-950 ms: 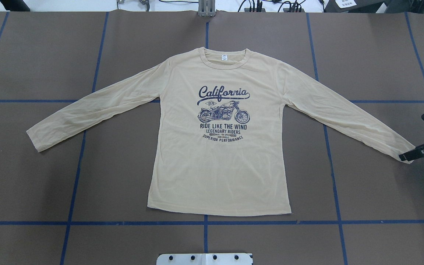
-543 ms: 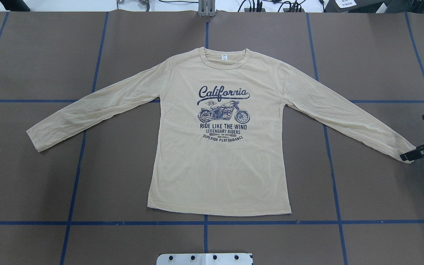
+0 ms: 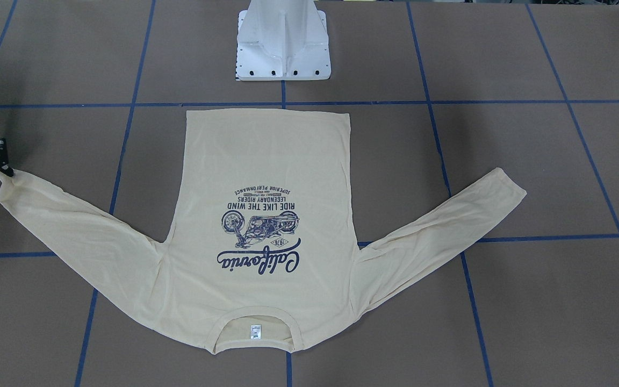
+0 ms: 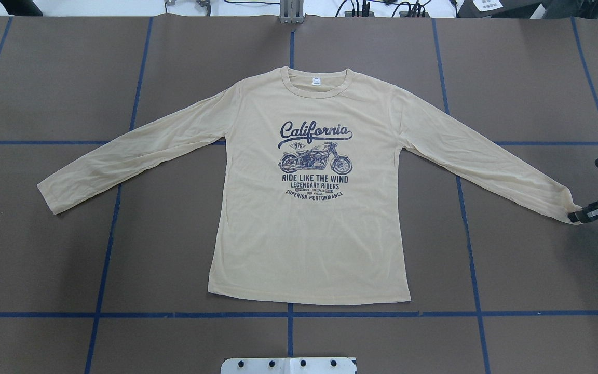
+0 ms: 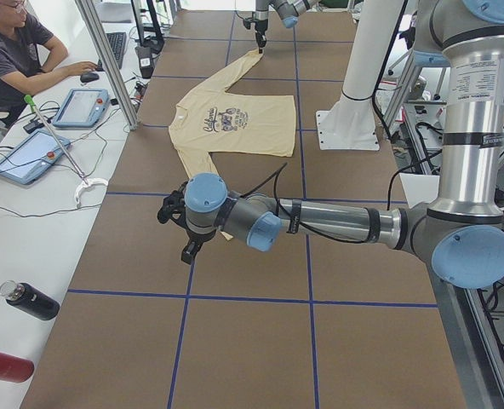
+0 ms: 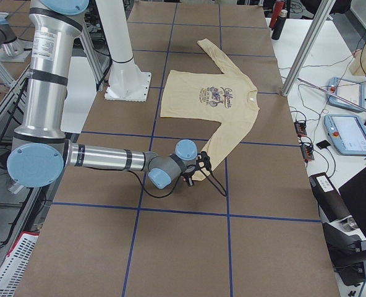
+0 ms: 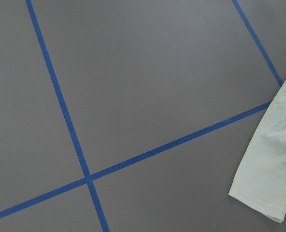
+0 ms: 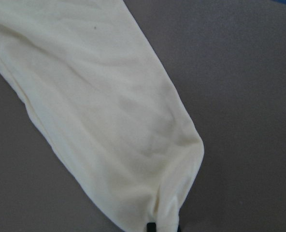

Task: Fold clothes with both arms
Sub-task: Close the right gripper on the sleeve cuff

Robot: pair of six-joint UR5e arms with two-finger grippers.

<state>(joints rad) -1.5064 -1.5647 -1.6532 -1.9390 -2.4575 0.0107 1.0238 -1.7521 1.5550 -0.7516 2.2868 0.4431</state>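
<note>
Overhead exterior shows the shirt (image 4: 309, 244) spread flat and print-up on the table (image 4: 527, 270). Its left cuff (image 4: 50, 200) lies loose and square, near the left gripper (image 5: 190, 250) but not in it; that gripper shows only in the side view, so I cannot tell whether its fingers are apart or together. The shirt's body lies well inboard of both hands. At the far right the right gripper (image 4: 581, 216) is clamped on the right cuff (image 4: 569, 210), which puckers to a point at its fingertips. To fold this sleeve well, the right hand should probably lift only enough to clear the table and carry the cuff inward across the chest, keeping the thin knit lightly taut so it does not drag the shoulder or wrinkle the body; the left hand would mirror this once it has its own cuff. Against a second ago, the right cuff was broad and flat with the fingers spread at its edge; now they have closed and drawn back slightly, and the rest of the shirt is unmoved.
</note>
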